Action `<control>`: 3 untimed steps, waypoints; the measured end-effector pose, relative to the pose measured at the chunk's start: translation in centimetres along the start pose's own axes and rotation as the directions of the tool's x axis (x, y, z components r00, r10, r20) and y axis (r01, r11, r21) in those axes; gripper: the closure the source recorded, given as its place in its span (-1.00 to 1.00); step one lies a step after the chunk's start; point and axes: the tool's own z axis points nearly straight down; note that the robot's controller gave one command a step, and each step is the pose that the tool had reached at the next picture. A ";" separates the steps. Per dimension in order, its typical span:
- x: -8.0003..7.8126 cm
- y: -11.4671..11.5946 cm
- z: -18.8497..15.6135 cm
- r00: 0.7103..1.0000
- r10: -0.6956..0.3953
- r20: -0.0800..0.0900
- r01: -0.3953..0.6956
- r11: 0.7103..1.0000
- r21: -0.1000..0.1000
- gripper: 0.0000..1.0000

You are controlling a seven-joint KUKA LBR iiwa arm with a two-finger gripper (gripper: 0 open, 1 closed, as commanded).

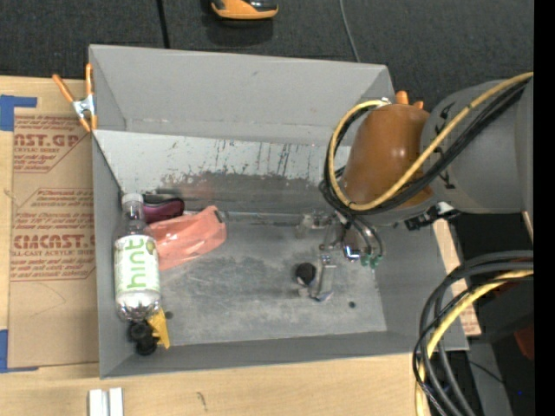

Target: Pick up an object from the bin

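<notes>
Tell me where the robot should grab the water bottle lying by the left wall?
The water bottle lies flat, cap at its far end. Probably grip across its labelled middle, coming straight down and squeezing its round sides; the pink pouch crowds it nearer the cap.

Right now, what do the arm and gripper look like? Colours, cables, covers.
The arm is a bulky grey rounded body. An orange-brown domed cover sits at its wrist, with black and yellow cables looped around it. The gripper is small, slim bare metal with a green part beside it.
</notes>
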 end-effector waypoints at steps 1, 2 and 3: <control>-1.1 -1.3 0.7 0.949 -0.314 0.006 0.314 0.949 0.002 -1.00; -1.0 -1.5 1.1 0.934 -0.357 0.008 0.357 0.934 0.004 -1.00; -0.2 -0.7 3.8 0.957 -0.292 0.002 0.292 0.957 -0.001 -1.00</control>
